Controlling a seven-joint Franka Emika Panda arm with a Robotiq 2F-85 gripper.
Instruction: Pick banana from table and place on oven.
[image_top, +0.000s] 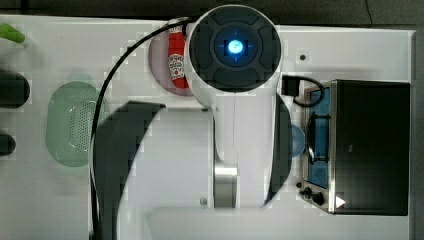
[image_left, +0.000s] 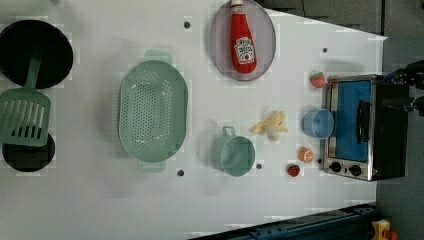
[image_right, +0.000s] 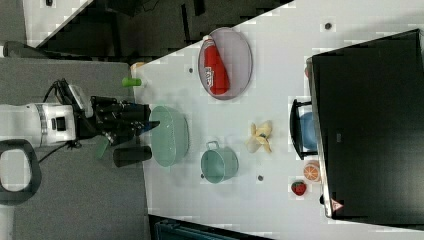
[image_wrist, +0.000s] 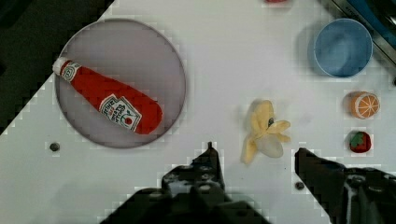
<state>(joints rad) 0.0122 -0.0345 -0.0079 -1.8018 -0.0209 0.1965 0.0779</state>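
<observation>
Black jaws, spread empty, hang above the soft, peeled banana (image_wrist: 264, 132) on the smooth white table (image_wrist: 210, 70).

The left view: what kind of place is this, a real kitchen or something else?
Most likely a robot lab bench set up as a play kitchen, not a real one. A toaster oven stands on a white table among toy food such as a banana and a plush ketchup bottle.
</observation>
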